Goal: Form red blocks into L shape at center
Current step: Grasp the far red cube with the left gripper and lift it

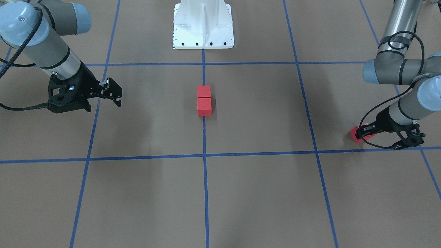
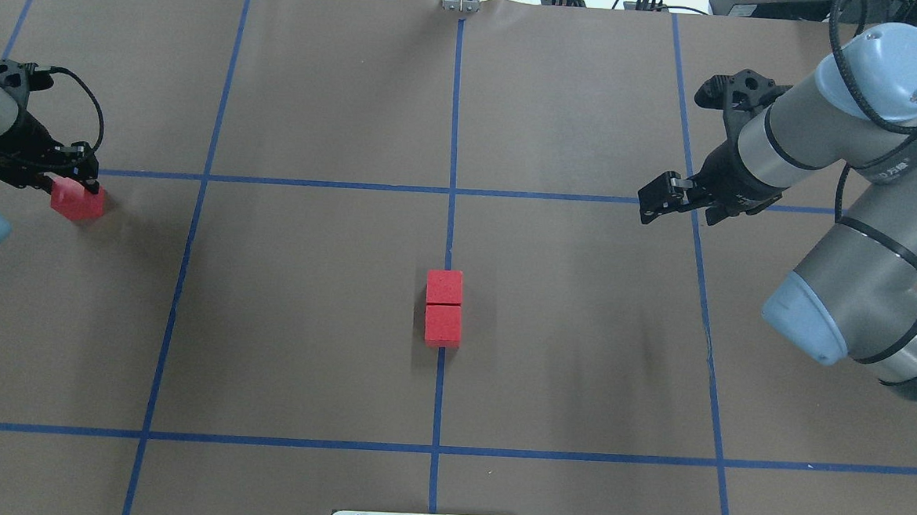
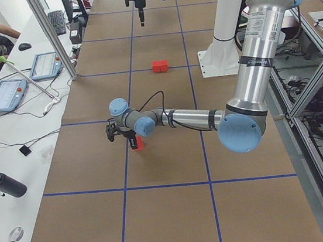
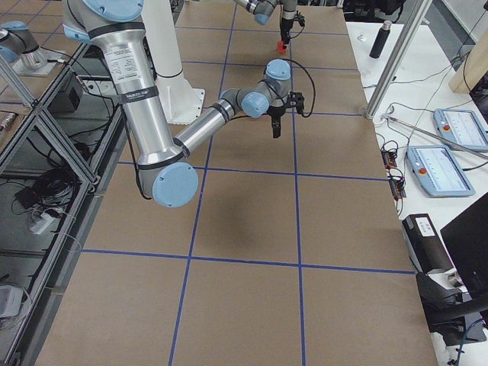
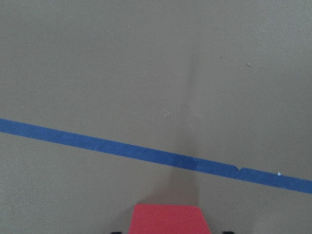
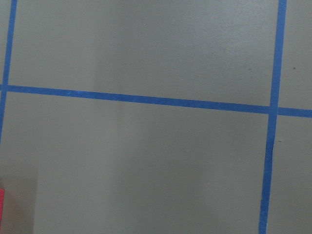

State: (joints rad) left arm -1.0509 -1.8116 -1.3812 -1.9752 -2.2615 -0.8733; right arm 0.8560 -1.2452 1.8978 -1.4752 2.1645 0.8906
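Left gripper (image 2: pixel 70 185): jaws closing on the third red block (image 2: pixel 77 203), far to the left of the middle tape line (image 2: pixel 455 116). This grip appears intended for carrying the block inward.

Two red blocks (image 2: pixel 443 319): seated on that line at the center (image 2: pixel 393 301), touching end to end. They form the long leg. The L still lacks its foot.

Right gripper (image 2: pixel 656 203): well to the right of the line, jaws apart and empty, probably held clear of the placement path.

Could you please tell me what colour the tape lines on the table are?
The tape lines are blue, clearest in the overhead exterior view.
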